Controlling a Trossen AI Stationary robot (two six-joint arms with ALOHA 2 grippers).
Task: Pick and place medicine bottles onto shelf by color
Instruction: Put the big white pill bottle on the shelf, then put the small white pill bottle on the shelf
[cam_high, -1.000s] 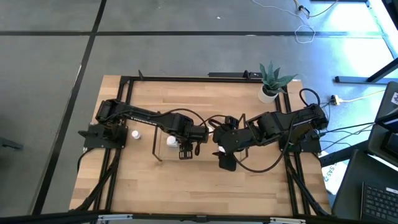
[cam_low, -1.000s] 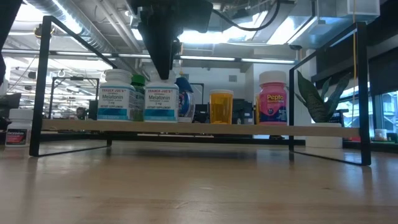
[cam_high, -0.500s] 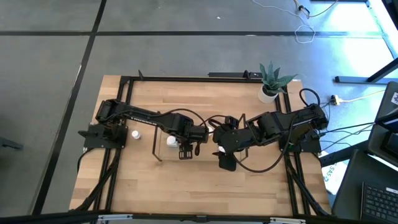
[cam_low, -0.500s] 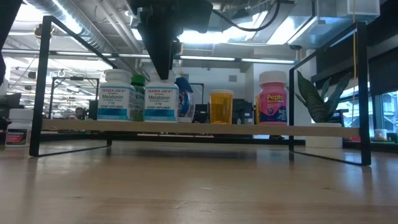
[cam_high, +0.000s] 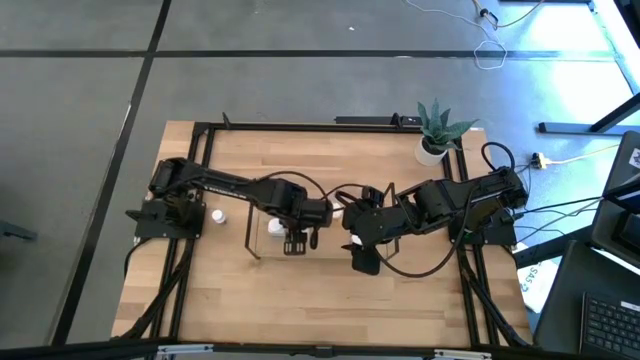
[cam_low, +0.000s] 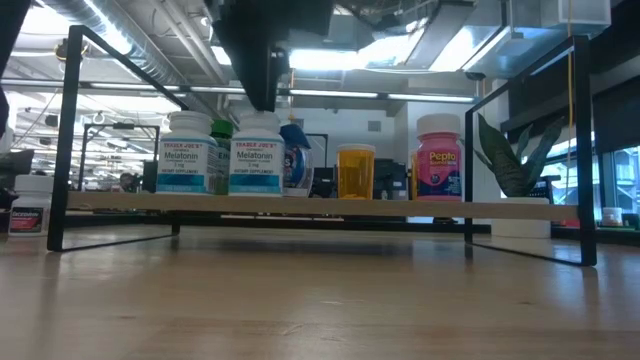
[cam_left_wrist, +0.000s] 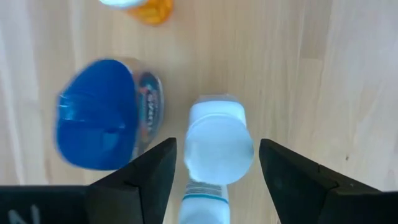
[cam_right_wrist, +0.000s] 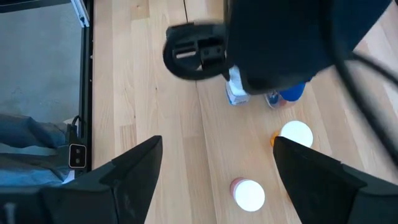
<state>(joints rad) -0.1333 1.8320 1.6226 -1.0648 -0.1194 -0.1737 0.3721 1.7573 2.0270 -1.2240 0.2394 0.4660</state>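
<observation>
Several medicine bottles stand in a row on the shelf (cam_low: 300, 205). They include two white-capped Melatonin bottles (cam_low: 188, 152), a green-capped one (cam_low: 222, 155), a blue one (cam_low: 295, 155), an orange one (cam_low: 356, 170) and a pink one (cam_low: 439, 155). My left gripper (cam_low: 262, 95) hangs open, pointing down, just above the second Melatonin bottle (cam_low: 256, 152). In the left wrist view its fingers stand either side of that bottle's white cap (cam_left_wrist: 219, 146) with gaps. My right gripper (cam_high: 364, 262) waits open above the shelf's right half.
One more small white-capped bottle (cam_high: 216, 215) stands on the table to the left of the shelf. A potted plant (cam_high: 437, 130) sits at the far right corner. The blue bottle (cam_left_wrist: 99, 130) is close beside the bottle under my left gripper. Black frame rails edge the table.
My left gripper has risen a little off the second Melatonin bottle: its fingers covered the cap before, and now the whole cap shows below them. The bottle stays upright on the shelf.
</observation>
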